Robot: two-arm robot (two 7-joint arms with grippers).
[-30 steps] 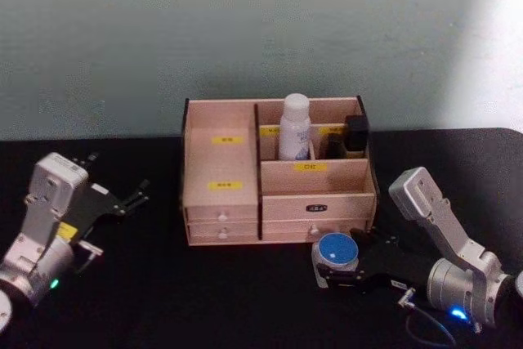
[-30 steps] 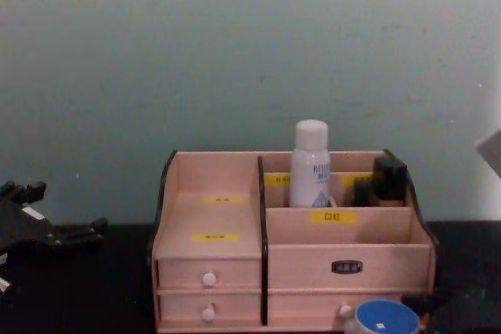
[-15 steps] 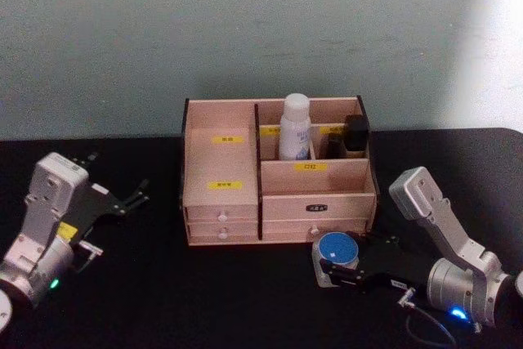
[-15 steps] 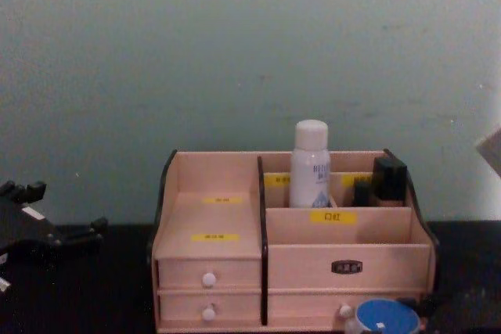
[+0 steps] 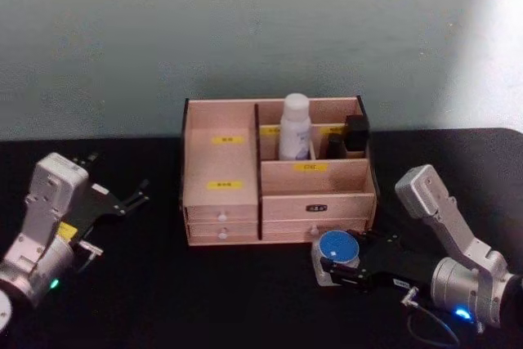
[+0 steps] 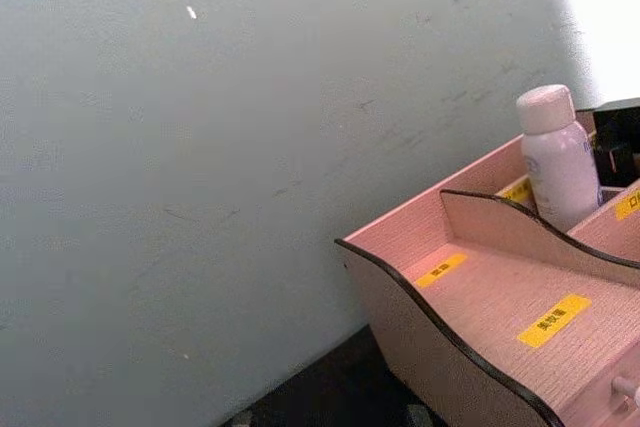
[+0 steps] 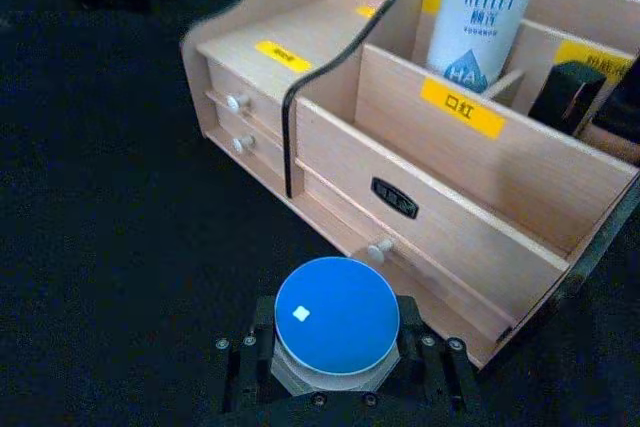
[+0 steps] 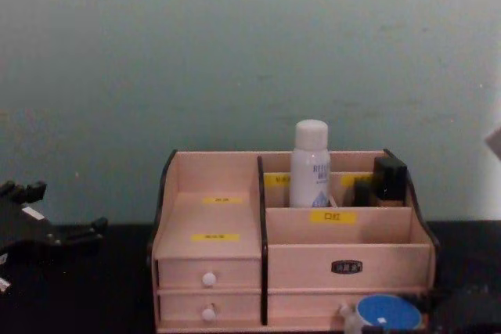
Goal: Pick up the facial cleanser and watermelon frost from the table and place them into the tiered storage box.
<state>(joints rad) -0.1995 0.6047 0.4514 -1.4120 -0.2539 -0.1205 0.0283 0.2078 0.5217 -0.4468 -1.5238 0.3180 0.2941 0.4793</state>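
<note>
The tiered storage box (image 5: 221,161) stands at the middle of the black table, drawers facing me. The facial cleanser (image 5: 295,127) stands upright in a rear compartment, also seen as a white bottle (image 7: 484,9) with blue print, and in the chest view (image 8: 310,163). The watermelon frost (image 5: 337,248), a squat jar with a blue lid (image 7: 336,315), sits just in front of the box's right drawers. My right gripper (image 5: 333,267) is shut on the jar's body, one finger on each side (image 7: 338,359). My left gripper (image 5: 119,218) rests open at the far left, away from the box.
Small black items (image 5: 355,135) occupy the box's rear right compartment. The long front compartment (image 7: 470,162) in front of the yellow label holds nothing. A loose cable (image 5: 426,326) lies by the right arm. A pale wall stands close behind the box.
The right arm has shifted slightly upward and the jar in its grip has risen a little in the chest view. The left arm has stayed put.
</note>
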